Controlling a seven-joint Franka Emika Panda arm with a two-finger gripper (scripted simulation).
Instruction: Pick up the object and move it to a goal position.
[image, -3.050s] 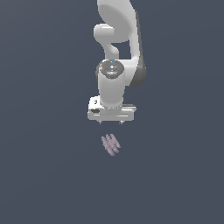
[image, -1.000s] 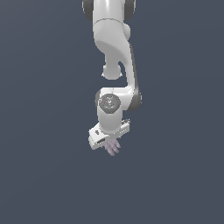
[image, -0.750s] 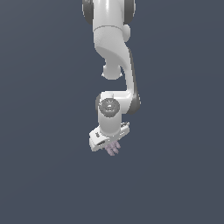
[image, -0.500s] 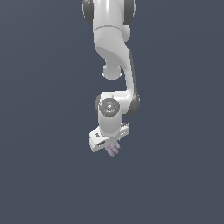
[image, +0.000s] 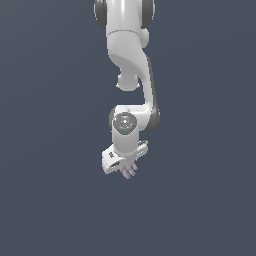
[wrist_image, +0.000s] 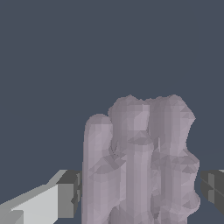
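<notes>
Fingers (wrist_image: 70, 199) flank the object (wrist_image: 140, 166) on both sides in the wrist view, their dark pads sitting close beside its ridged strips; whether they actually press on it cannot be told from here. From across the room, the white gripper (image: 126, 169) hangs low on the arm (image: 129, 55), and the lilac object (image: 129, 171) peeks out just beneath it, toward five o'clock of the hand.

Judging by that placement, the job stands at the grasp itself: the hand is down around the piece, and neither a lift nor the carry looks begun. The next move probably calls for a firm squeeze across the strips, then a straight rise before any sideways travel, since a narrow, ridged item may twist or slip in a loose hold.

Much stays out of sight. No goal marker shows in either view. The hand covers most of the object in the exterior view, and the wrist frame cuts off its near end and the far finger's edge.
</notes>
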